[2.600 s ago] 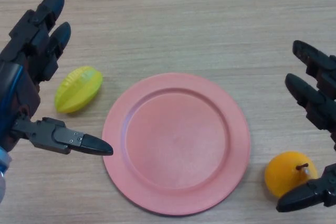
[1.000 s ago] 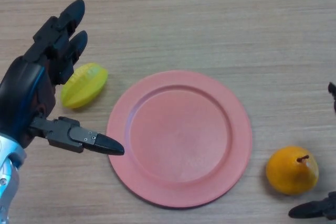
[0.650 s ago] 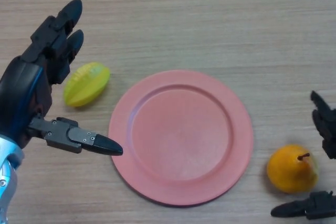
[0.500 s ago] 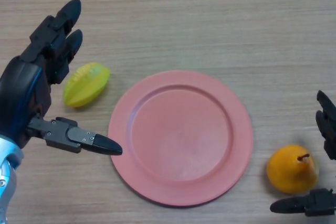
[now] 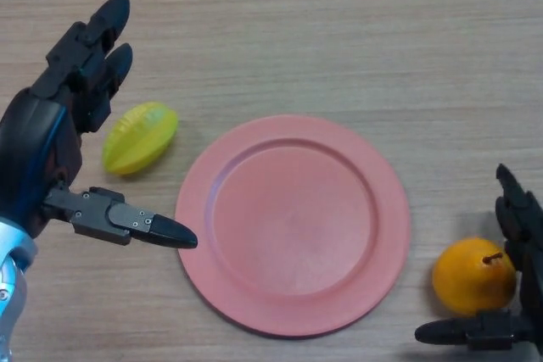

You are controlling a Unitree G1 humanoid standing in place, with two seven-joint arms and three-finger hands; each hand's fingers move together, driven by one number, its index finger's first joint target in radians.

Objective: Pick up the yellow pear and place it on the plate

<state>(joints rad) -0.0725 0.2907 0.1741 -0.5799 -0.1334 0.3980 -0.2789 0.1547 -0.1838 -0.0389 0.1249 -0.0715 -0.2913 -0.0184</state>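
Note:
The yellow-orange pear (image 5: 472, 276) stands stem up on the wooden table at the lower right, just right of the pink plate (image 5: 293, 223). My right hand (image 5: 512, 225) is open around it: its fingers rise at the pear's far right side and its thumb (image 5: 462, 331) lies just in front of the fruit, neither clearly touching it. My left hand (image 5: 53, 146) is open at the left, with the thumb pointing toward the plate's left rim. The plate holds nothing.
A yellow-green star fruit (image 5: 139, 136) lies on the table between my left hand's fingers and thumb, left of the plate.
My right hand first drew back to the right edge, then came in again around the pear, thumb sliding left in front of it. The left hand has held still.

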